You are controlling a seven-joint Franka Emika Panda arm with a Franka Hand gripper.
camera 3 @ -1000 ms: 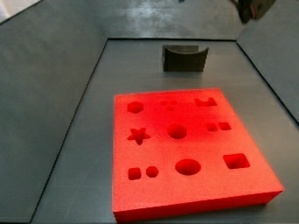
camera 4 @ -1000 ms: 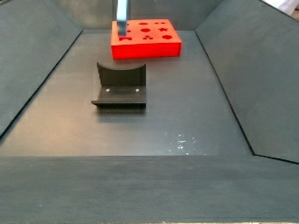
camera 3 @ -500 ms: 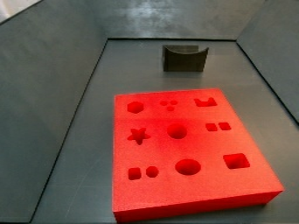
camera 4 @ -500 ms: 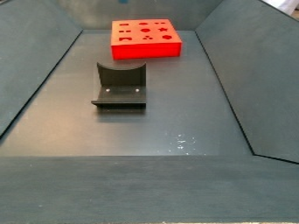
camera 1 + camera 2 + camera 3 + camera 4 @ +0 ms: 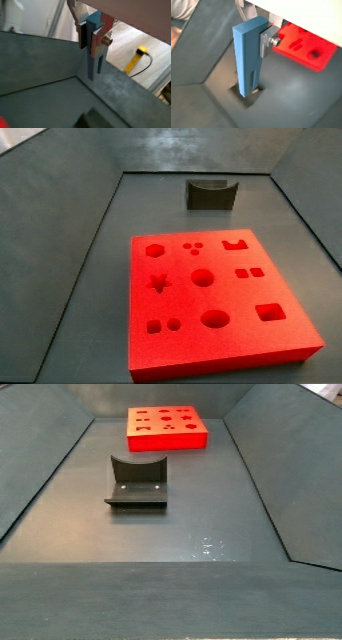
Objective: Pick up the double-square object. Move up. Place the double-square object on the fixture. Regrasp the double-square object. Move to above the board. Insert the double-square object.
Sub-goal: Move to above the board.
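**Operator:** I see the hand (image 5: 92,37) only in the wrist views; it is out of both side views. Its flat silver plates are clamped on the double-square object (image 5: 249,60), a long, smooth, pale blue bar with square edges and a slot cut up its lower end. In a wrist view one silver finger (image 5: 266,44) presses flat against the bar's side, with a small screw head showing on it.

**Observer:** How is the bar sitting in the grip?

**Operator:** It runs lengthways along the fingers and sticks out well past their tips, so the slotted end (image 5: 93,67) hangs free of the plates. The hand is off the floor; I see grey floor and a sloped grey wall behind the bar, nothing touching it.

**Observer:** And the rest?

**Operator:** The board (image 5: 214,298) is a thick, bright red, matte slab lying flat on the floor, cut with a hexagon, a star, circles, squares and dots. A corner of it shows red behind the hand (image 5: 304,44). The fixture (image 5: 136,482) is a dark L-shaped bracket on a base plate with a curved notch in its top edge, standing apart from the board (image 5: 166,428). In a side view it sits beyond the board's far edge (image 5: 210,194). All holes look vacant.
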